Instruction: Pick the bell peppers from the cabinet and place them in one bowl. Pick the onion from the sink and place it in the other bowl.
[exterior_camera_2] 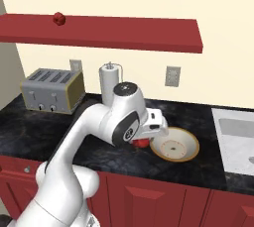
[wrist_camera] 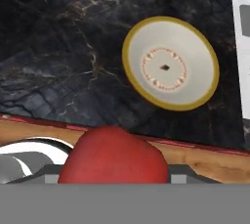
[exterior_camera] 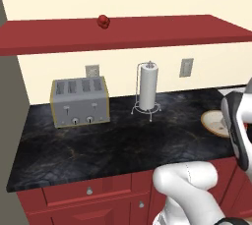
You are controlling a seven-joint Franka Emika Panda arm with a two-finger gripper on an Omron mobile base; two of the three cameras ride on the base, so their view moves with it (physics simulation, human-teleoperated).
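With one bell pepper pinched between the fingers of the gripper, this is the carry step: fruit in hand, heading for the tan bowl. In the hand view the pepper bulges red right at the bottom, the two dark finger tips hugging its sides, and the tan bowl lies ahead on the dark counter, empty, its patterned centre in plain sight. From the right base view, the gripper hangs just beside the bowl's near-left rim, a sliver of red peeking below the hand, not yet over the bowl.

The second bell pepper waits on top of the red cabinet, up above the toaster and well apart from the bowl. The paper towel holder stands between toaster and bowl. The sink sits just to the bowl's right.

What's called for next, I'd say: slide the hand across until the pepper is over the bowl's middle, ease down, then release. Let go too early and it could clip the rim and roll off along the counter.
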